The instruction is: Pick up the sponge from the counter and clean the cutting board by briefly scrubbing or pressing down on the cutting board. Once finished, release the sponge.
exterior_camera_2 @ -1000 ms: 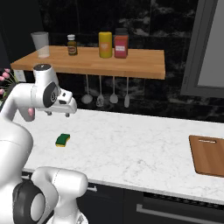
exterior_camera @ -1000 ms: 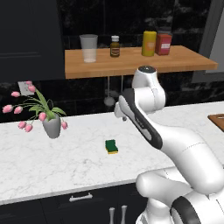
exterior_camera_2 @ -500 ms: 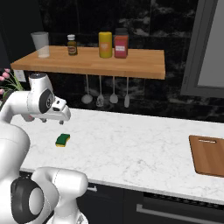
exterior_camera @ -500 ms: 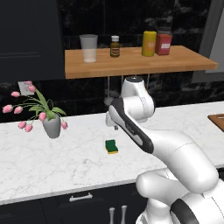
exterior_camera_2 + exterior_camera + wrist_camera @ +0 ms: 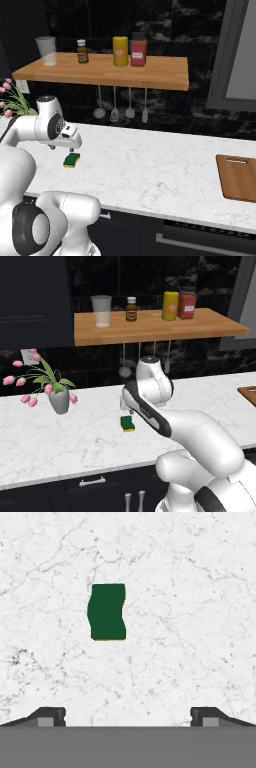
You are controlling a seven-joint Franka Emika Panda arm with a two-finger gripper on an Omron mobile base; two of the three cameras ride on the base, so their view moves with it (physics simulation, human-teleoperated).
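Note:
The sponge (image 5: 128, 424), dark green on top with a yellow base, lies flat on the white marble counter (image 5: 60, 441). My gripper (image 5: 62, 147) hangs just above it, pointing down, with its jaws wide open and nothing between them. In the hand view the sponge (image 5: 107, 612) sits ahead of the gripper (image 5: 128, 714) and a little left of centre, apart from both fingertips (image 5: 50, 715). The reddish-brown cutting board (image 5: 239, 177) rests far to the right on the counter (image 5: 150, 165), and its corner (image 5: 248, 394) shows at the right edge of the left base view.
A vase of pink tulips (image 5: 59, 398) stands on the counter left of the sponge. Above, a wooden wall shelf (image 5: 105, 70) carries a glass (image 5: 46, 50), a bottle and two jars. Utensils (image 5: 122, 111) hang beneath it.
The arm has swung left and lowered, bringing the open gripper over the sponge. The sponge and the cutting board have not moved.

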